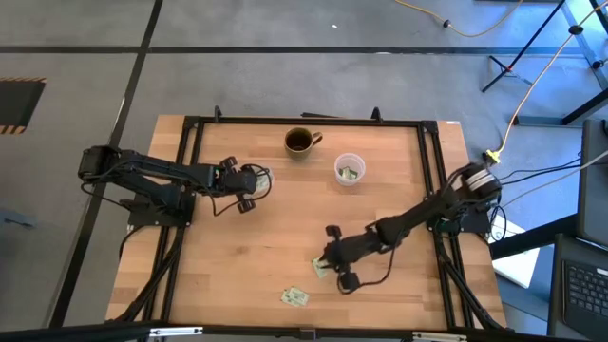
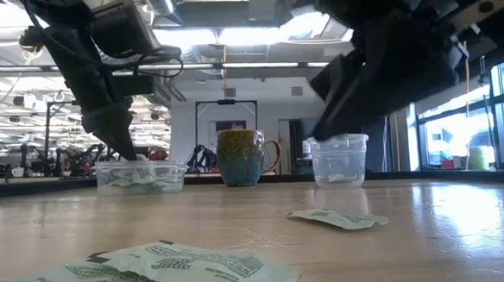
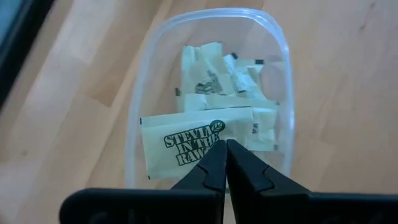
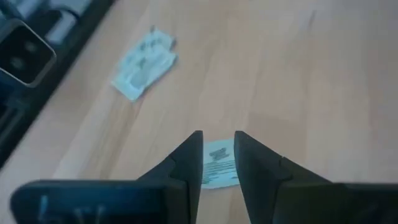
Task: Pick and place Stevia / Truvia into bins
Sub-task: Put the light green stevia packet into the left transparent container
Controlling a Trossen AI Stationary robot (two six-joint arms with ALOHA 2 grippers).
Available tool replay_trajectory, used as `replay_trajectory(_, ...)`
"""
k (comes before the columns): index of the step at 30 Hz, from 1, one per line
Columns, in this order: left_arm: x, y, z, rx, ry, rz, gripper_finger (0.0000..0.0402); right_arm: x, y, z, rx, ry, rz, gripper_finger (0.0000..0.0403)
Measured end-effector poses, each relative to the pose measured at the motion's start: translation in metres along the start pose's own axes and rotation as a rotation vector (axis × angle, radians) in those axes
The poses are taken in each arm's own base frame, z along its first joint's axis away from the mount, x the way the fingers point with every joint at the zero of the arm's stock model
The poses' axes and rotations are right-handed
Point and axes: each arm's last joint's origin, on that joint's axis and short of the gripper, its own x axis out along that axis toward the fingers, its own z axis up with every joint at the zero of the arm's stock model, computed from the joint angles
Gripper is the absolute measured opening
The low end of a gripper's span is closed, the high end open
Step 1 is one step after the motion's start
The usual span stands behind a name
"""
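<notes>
Right gripper: low over the table, jaws partly open above one sachet, seemingly to grip it.
Left gripper: jaws closed, empty, over tub of sachets.
Loose packets: near front edge.

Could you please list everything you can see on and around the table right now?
Tub: one, clear, left part of the table under the left gripper, holding several sachets.
Stevia sachets in tub: several, pale green.
Round cup: one, clear, far centre-right, a sachet or two inside.
Mug: one, dark with handle, far centre.
Loose sachets: small overlapping cluster, pale green, near edge.
Single sachet: one, pale green, on the table below the right gripper's fingers.
Table: one, light wood.
Left gripper: shut, over the tub.
Right gripper: fingers apart above the single sachet.
</notes>
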Motion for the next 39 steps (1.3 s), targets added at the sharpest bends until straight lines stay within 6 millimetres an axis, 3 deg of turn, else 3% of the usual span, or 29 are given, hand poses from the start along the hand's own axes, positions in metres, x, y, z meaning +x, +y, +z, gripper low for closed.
replay_trajectory(12,0.000,-0.001,0.001,-0.001,-0.005,-0.027,0.0059,0.042,0.007,0.003,-0.014,0.212,-0.030,0.0071)
replay_trajectory(29,0.000,-0.001,0.001,0.017,-0.005,-0.027,0.0078,0.041,0.004,-0.004,0.023,0.280,-0.097,0.0006)
replay_trajectory(39,0.000,-0.001,0.001,0.017,-0.005,-0.028,0.0081,0.041,0.006,-0.004,0.017,0.279,-0.092,0.0008)
